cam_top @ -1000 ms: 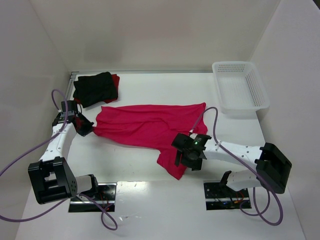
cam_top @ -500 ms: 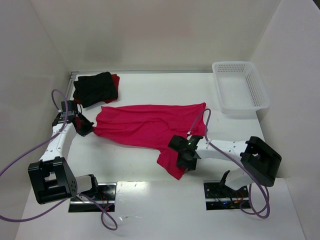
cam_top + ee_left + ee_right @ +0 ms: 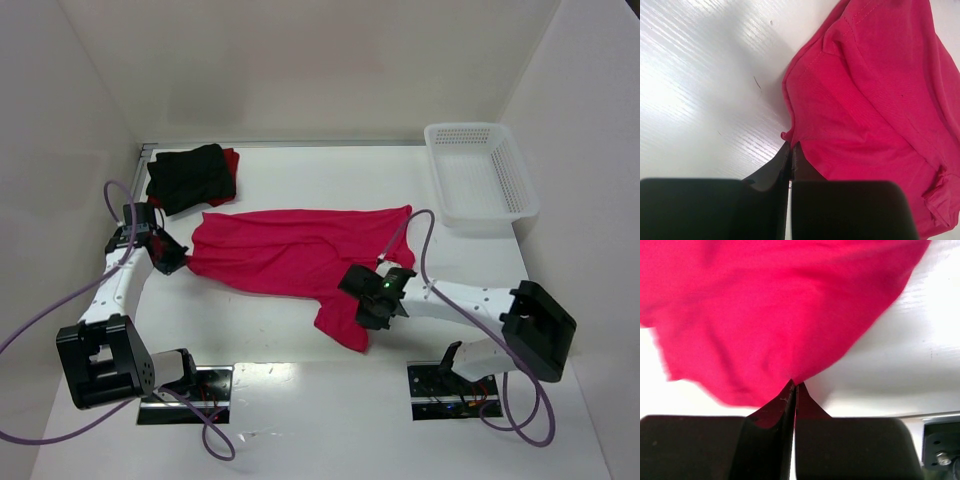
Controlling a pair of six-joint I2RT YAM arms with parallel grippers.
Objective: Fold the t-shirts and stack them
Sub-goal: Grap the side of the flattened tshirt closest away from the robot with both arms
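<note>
My left gripper (image 3: 166, 256) pinches the bright crimson-pink cloth t-shirt (image 3: 290, 250) at its left edge, right gripper (image 3: 366, 307) clamps the near-right corner, probably to tug it flat.

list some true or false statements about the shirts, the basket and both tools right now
1. The left tool is shut on an edge of the crimson-pink t-shirt. True.
2. The right tool hangs open above that shirt. False: it is shut on the cloth at the shirt's near end.
3. The black t-shirt lies folded at the table's far left corner, with the darker red t-shirt peeking out beneath it. True.
4. The crimson-pink t-shirt lies in the white basket. False: it is spread on the table, and the basket stands apart at the far right.
</note>
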